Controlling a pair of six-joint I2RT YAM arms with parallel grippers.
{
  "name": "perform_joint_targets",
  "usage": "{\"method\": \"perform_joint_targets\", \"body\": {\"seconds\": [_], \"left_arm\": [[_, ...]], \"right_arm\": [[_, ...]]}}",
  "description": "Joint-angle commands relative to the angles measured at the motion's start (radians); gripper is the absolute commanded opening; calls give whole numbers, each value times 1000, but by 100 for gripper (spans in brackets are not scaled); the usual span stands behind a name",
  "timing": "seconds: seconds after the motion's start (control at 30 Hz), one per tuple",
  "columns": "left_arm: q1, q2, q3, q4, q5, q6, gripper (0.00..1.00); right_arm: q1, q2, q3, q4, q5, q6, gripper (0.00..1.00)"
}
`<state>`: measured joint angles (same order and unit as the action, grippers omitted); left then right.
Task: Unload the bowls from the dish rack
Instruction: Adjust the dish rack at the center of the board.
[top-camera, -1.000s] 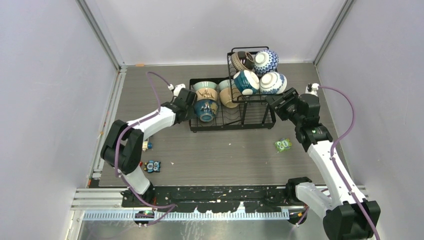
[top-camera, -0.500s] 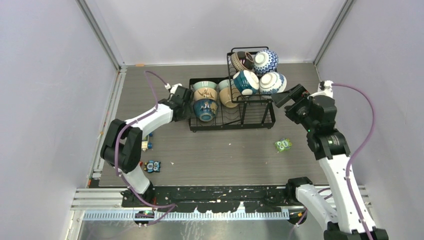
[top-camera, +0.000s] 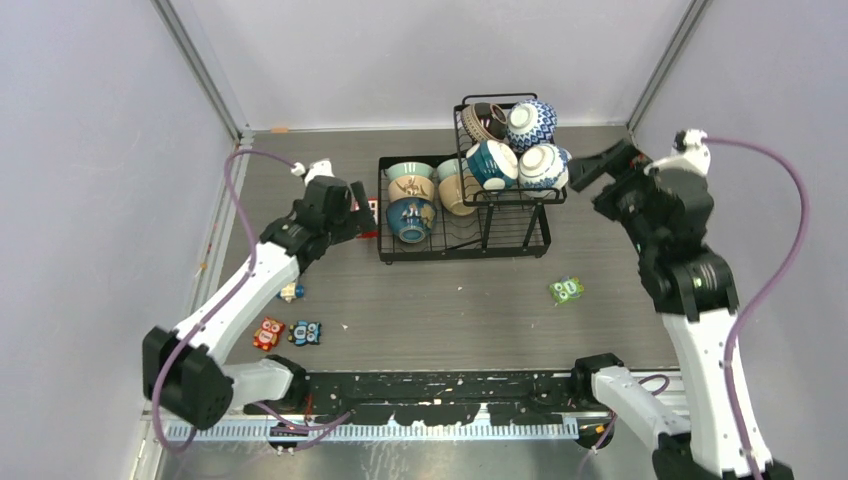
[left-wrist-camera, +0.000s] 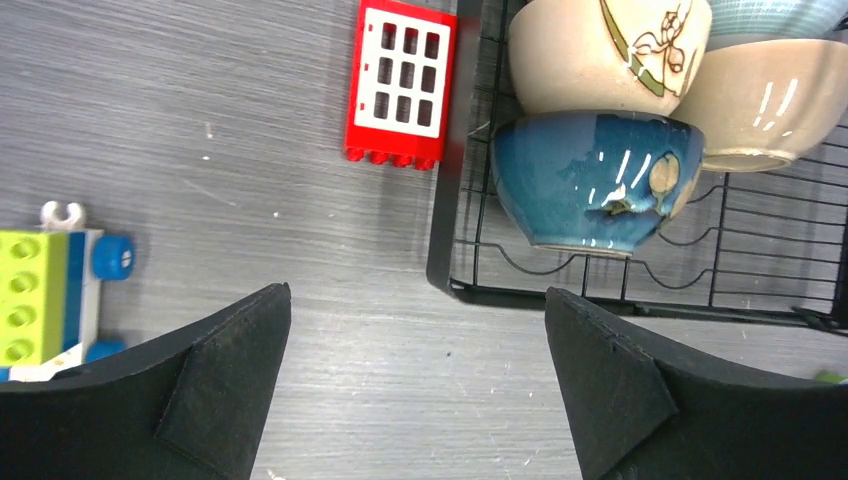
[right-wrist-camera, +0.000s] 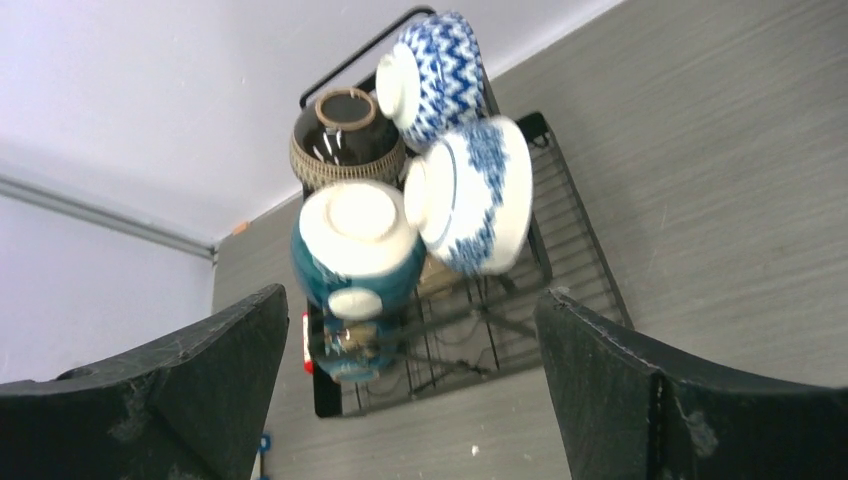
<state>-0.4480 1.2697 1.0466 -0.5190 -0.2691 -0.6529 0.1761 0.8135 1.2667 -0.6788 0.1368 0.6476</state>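
Observation:
The black wire dish rack (top-camera: 515, 240) stands at the back middle of the table. On its flat tray lean a dark blue bowl (top-camera: 411, 219), a pale green one (top-camera: 410, 171) and a tan one (top-camera: 458, 194). Its basket holds a teal bowl (top-camera: 492, 163), a zigzag blue bowl (top-camera: 532, 123), a blue-and-white bowl (top-camera: 546, 165) and a brown bowl (top-camera: 484, 120). My left gripper (top-camera: 358, 214) is open and empty just left of the rack; its wrist view shows the dark blue bowl (left-wrist-camera: 590, 190) ahead to the right. My right gripper (top-camera: 592, 168) hangs open and empty, raised right of the basket.
A red block with white squares (left-wrist-camera: 400, 85) lies against the rack's left edge. A lime and blue toy (left-wrist-camera: 50, 295) sits left of my left fingers. A green block (top-camera: 567, 290) lies front right of the rack, and small toys (top-camera: 303, 332) lie front left. Walls enclose three sides.
My left gripper has opened wide and drawn back to the left, away from the dark blue bowl. The right gripper has opened further, risen and swung back to the right of the basket.

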Motion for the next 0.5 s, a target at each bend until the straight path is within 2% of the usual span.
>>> {"method": "perform_joint_targets", "body": {"seconds": [0.0,0.1,0.17,0.2,0.27,0.33,0.4,0.47], "left_arm": [[24,-134,-46,-32,-39,33,100],[51,-201,-79,20,21,50,100],[65,-234,-104,70,104,51,100],[67,-245,-113,93,147,55,100],[68,-261,-127,119,217,72,100],[68,-276,-143,125,251,84,100],[68,-289,-164,128,260,85,100],[68,-292,-175,123,254,82,100]], "right_arm": [[6,199,120,114,67,-21,95],[-36,310,180,222,-18,45,92],[-117,379,202,300,-207,157,91],[-153,396,174,388,-287,231,90],[-251,401,39,675,-439,426,89],[-349,410,-84,922,-537,605,89],[-395,398,-172,1041,-570,690,89],[-415,362,-236,1067,-572,695,89]]}}
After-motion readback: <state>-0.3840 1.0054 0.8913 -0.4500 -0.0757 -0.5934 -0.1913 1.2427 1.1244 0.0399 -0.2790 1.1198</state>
